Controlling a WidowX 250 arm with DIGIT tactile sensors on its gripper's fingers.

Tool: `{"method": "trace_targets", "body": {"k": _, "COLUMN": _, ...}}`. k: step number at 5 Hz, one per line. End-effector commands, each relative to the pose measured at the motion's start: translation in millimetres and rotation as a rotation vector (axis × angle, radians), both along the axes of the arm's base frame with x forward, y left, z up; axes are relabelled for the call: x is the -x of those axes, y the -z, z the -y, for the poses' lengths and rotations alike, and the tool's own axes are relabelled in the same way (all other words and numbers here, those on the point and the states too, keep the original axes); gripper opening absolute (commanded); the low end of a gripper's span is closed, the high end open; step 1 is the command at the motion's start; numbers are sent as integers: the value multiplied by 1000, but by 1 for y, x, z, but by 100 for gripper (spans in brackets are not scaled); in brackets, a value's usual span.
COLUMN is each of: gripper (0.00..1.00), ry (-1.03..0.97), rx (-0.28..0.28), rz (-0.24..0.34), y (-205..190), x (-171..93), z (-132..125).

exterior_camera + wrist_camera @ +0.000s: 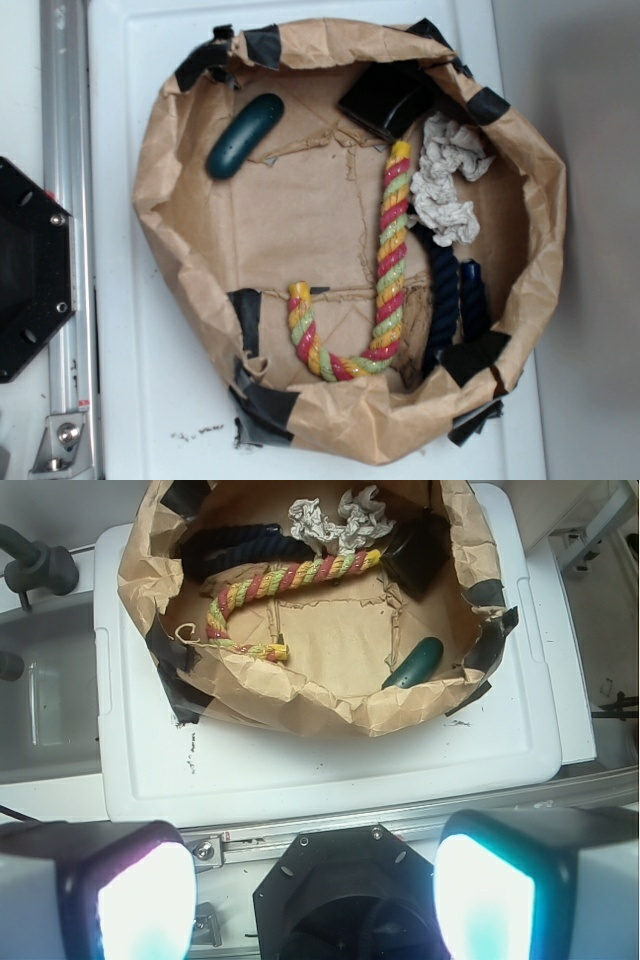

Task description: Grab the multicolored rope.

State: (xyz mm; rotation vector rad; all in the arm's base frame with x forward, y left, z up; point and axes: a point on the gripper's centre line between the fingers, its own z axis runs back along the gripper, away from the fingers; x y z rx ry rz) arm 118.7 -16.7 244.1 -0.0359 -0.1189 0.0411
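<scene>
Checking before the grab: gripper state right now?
Gripper: open, holding nothing, well short of the rope.

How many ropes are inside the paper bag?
2. The multicolored rope lies bent in the middle of the paper bag; the navy rope lies beside it, partly hidden under crumpled paper.

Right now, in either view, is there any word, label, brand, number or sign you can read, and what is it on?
None: no readable text in either view.
The brown paper bag, its black tape patches, the multicolored rope, the navy rope, the dark green case and the white lid all show plain surfaces.
The specks on the lid are debris, not print.
</scene>
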Motion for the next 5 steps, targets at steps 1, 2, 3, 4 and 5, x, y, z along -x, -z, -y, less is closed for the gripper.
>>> {"method": "trace_targets", "body": {"k": 1, "gripper": 100, "ry": 0, "rx": 0, "rz": 0, "y": 0, "x": 0, "z": 0}}
{"method": "trace_targets", "body": {"k": 2, "gripper": 100, "ry": -58, "rx": 80, "rz": 73, "y": 11, "x": -46, "z": 15}}
{"method": "trace_targets", "body": {"k": 3, "gripper": 100, "ry": -304, "rx": 242, "rz": 167, "y": 37, "x": -98, "z": 5}}
{"method": "trace_targets", "body": {"k": 4, "gripper": 100, "ry": -517, "rx": 291, "rz": 107, "y": 91, "x": -138, "z": -9}}
{"method": "trace_targets", "body": {"k": 5, "gripper": 100, "ry": -578, "rx": 301, "rz": 34, "y": 138, "x": -150, "z": -4}}
